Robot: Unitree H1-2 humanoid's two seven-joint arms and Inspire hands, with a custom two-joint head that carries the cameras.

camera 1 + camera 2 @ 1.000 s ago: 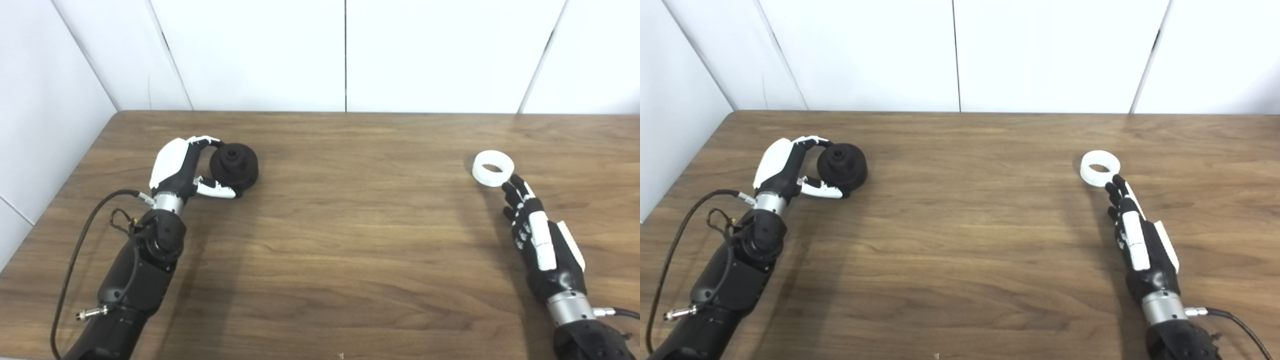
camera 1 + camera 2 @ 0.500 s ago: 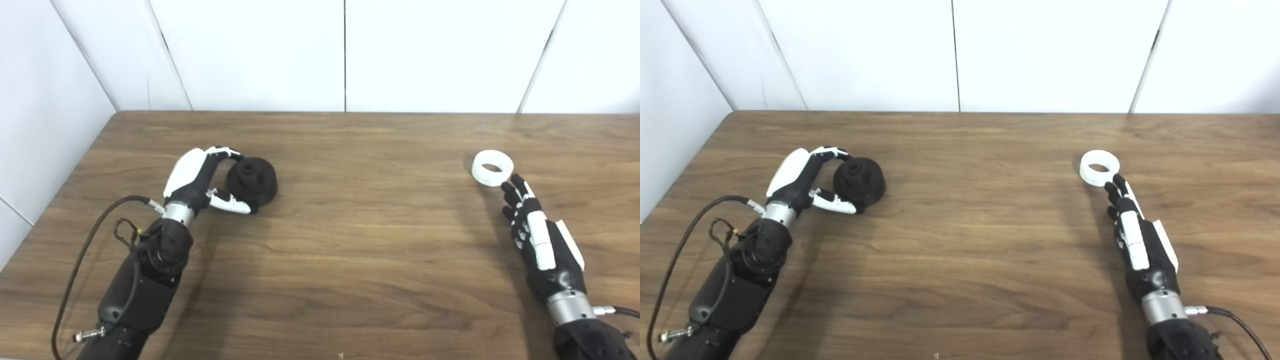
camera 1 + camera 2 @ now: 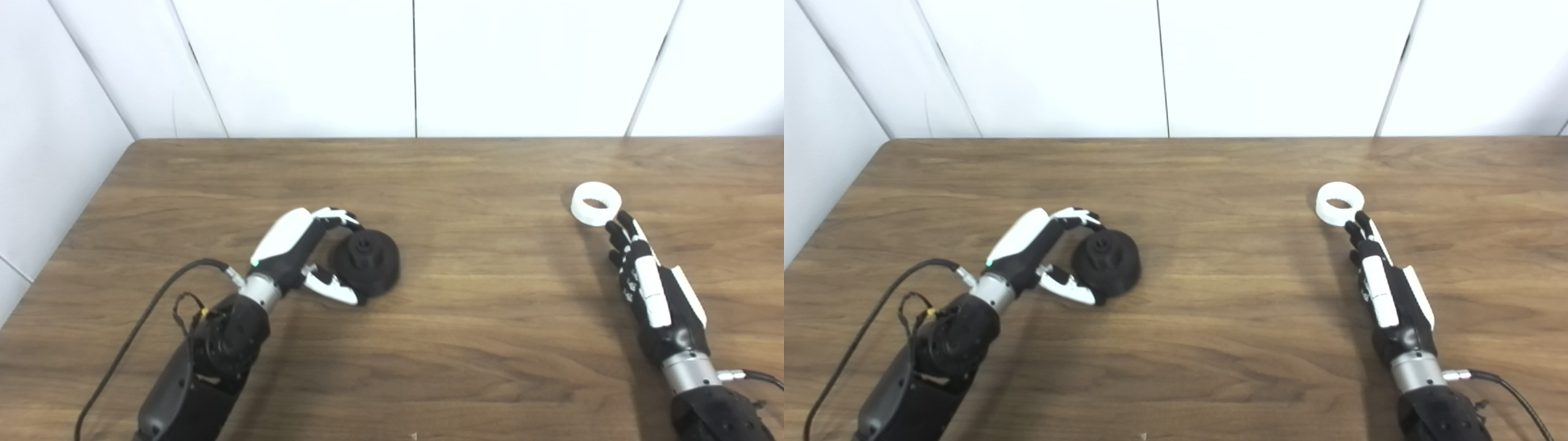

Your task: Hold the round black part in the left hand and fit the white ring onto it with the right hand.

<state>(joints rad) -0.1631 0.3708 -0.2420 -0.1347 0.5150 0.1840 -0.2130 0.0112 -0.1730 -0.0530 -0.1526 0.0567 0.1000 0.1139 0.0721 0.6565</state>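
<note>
The round black part [image 3: 366,262] sits left of the table's middle, with my left hand [image 3: 300,251] shut on it, fingers over its far side and thumb under its near side. Whether it rests on the wood or hangs just above I cannot tell. The white ring [image 3: 596,203] lies flat at the right. My right hand [image 3: 646,282] lies just below the ring with fingers straight and close together, fingertips almost at the ring's near rim, holding nothing.
The wooden table [image 3: 465,331] meets white wall panels [image 3: 416,67] at its far edge and on the left. A black cable [image 3: 147,312] loops beside my left forearm.
My left hand has carried the black part right and toward me, nearer the table's middle. The view has shifted slightly. The right hand and the ring have kept their places.
</note>
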